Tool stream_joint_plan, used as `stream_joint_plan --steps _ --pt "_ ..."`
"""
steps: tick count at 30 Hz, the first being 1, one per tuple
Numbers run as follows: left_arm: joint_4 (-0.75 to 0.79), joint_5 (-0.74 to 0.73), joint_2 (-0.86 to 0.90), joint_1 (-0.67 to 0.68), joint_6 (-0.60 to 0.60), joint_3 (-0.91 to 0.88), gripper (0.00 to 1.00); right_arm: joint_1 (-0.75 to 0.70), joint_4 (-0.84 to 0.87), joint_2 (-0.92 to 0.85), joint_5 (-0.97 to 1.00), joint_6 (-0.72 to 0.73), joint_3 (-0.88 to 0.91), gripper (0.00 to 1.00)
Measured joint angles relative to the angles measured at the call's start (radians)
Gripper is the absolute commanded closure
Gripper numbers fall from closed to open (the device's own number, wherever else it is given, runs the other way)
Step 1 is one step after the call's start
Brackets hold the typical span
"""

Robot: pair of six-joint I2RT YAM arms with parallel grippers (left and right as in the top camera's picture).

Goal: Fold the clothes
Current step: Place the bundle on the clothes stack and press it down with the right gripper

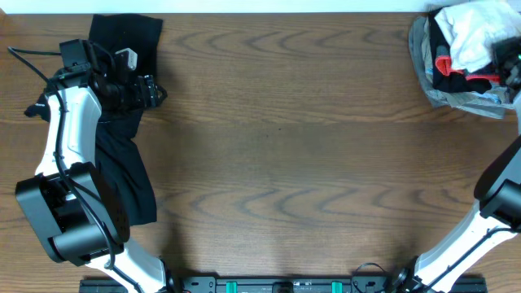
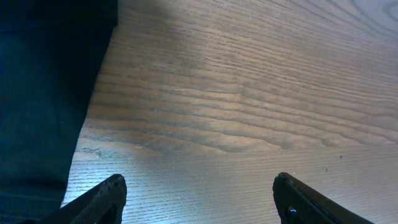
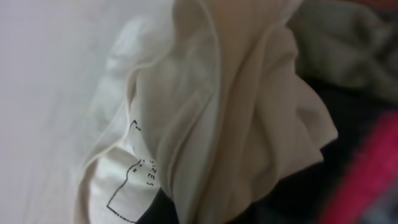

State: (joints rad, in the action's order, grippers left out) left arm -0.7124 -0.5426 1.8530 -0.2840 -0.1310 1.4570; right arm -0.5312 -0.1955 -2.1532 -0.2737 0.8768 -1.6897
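Dark wood-grain surface: thin white T-shirt bunched at far-right corner. Likely light, limp and slippy, so pinch the collar or a shoulder seam. Right claw pressed together at it, hold unconfirmed. Left claw spread beside long black garment, left edge.

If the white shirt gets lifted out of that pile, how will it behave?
Probably floppy: the white shirt lies in soft, creased folds. Likely light, since the fabric looks thin. It may tug the dark clothes beside it, as they lie bunched together.
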Motion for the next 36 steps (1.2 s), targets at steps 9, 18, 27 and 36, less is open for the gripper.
stream_joint_plan --steps 9,18,27,36 --pt "0.003 0.000 0.000 0.006 0.000 0.000 0.23 -0.036 -0.232 0.000 -0.139 -0.046 0.000 0.49" --pt "0.010 0.000 0.000 0.029 0.000 0.000 0.23 -0.042 -0.457 0.096 -0.163 -0.311 0.000 0.09" --pt "0.016 0.000 0.001 0.029 0.000 0.000 0.23 -0.038 -0.432 0.356 -0.129 -0.723 -0.003 0.19" --pt "0.025 0.000 0.003 0.029 0.000 0.000 0.23 0.018 -0.189 0.307 0.001 -0.893 -0.011 0.65"
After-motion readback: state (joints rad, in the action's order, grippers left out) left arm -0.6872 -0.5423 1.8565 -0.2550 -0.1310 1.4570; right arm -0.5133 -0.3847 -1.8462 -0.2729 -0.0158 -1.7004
